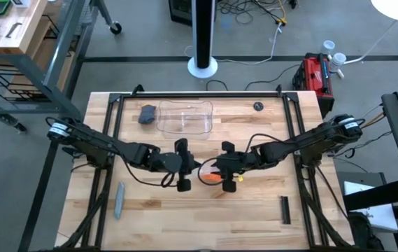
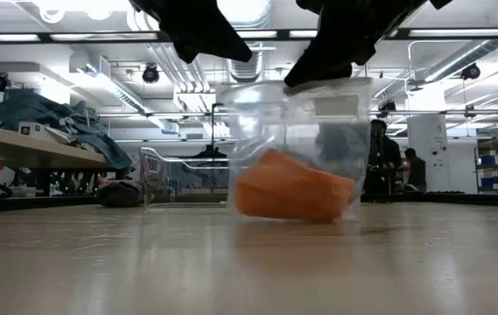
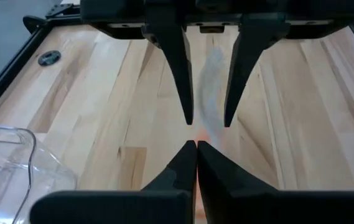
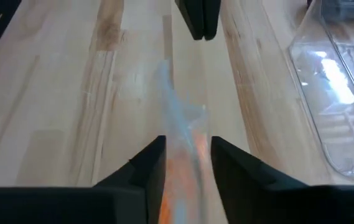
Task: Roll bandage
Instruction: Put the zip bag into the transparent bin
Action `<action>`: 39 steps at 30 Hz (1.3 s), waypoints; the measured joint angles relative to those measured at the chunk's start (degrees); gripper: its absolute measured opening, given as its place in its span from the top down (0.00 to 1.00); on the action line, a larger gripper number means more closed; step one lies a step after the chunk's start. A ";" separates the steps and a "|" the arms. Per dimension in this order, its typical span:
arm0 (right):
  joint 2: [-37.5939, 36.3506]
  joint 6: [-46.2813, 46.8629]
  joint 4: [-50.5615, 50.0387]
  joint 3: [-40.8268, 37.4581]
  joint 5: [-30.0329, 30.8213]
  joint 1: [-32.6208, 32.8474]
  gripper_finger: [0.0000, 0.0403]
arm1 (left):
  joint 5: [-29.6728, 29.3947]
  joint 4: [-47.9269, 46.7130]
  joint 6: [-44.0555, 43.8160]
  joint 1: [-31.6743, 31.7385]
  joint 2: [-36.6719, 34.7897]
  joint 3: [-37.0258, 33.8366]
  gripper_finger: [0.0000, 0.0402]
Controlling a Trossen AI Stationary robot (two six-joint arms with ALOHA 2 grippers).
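Your left gripper (image 3: 195,144) is pinching tips together above the clear wrapper (image 2: 297,144), mid-table. Your right gripper (image 4: 188,149) is sitting w/ fingers apart round the wrapper's top end. The bandage (image 2: 294,187) is lying inside, bunched, not rolled. You're looking at unwrapping first; rolling's all left.

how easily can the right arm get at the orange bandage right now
Probably not directly. The right gripper is open astride the bandage, but the clear plastic wrapper encloses it, and the left gripper is shut empty above that wrapper's edge. The fingers would meet plastic first.
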 joint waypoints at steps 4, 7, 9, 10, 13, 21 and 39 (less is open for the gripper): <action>0.90 -0.06 -0.15 0.00 -0.01 0.00 0.74 | 0.02 0.09 -2.77 0.00 0.04 0.00 0.97; 1.13 -0.97 -0.09 0.00 -0.04 0.00 0.87 | 0.02 0.19 -3.02 0.00 0.04 0.00 0.95; 1.13 -1.51 -0.10 0.00 0.03 0.00 0.95 | 0.47 0.20 -3.60 -0.02 0.04 0.00 0.94; 1.13 -1.76 -0.07 0.01 0.11 0.00 0.97 | 0.72 0.16 -4.12 -0.02 0.04 0.00 0.93; 0.92 -2.21 0.09 0.25 0.17 0.07 0.98 | 1.87 -1.14 -4.92 -0.02 0.04 0.00 0.90; -3.28 -1.60 0.42 -0.33 9.04 3.29 1.00 | 0.26 -2.60 -4.83 -0.04 -0.51 -0.02 0.80; -20.38 -6.97 40.96 -28.40 10.64 5.68 1.00 | -4.58 8.52 7.16 -0.82 -2.10 -0.20 0.63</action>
